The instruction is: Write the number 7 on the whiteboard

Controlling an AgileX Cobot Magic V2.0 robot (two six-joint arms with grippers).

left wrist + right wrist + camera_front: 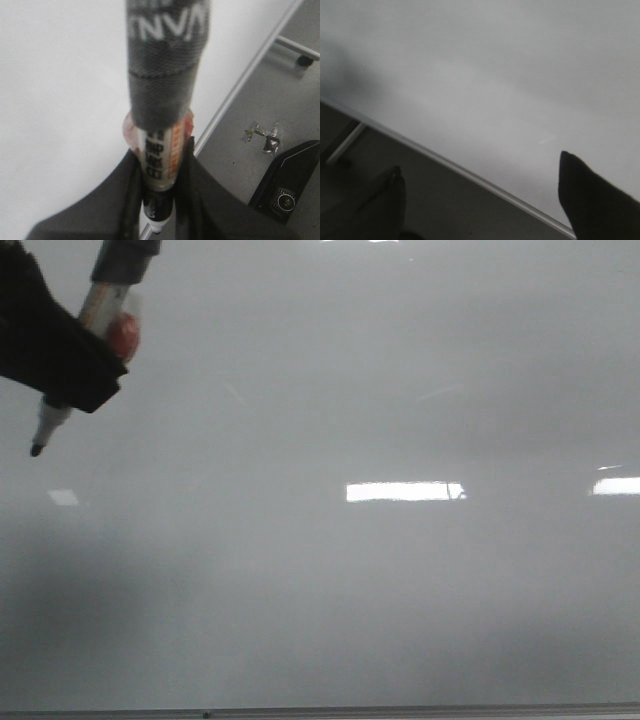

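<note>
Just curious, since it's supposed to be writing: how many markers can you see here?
1. A single marker is gripped in the left claw at the upper left of the whiteboard, tip pointing down. The right claw is open and holds nothing. No others show.

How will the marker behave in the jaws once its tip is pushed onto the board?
The marker looks stiff, so it likely won't flex. Its round, glossy barrel may twist or slip in the left gripper. The whiteboard looks slick, so the tip should glide.
</note>
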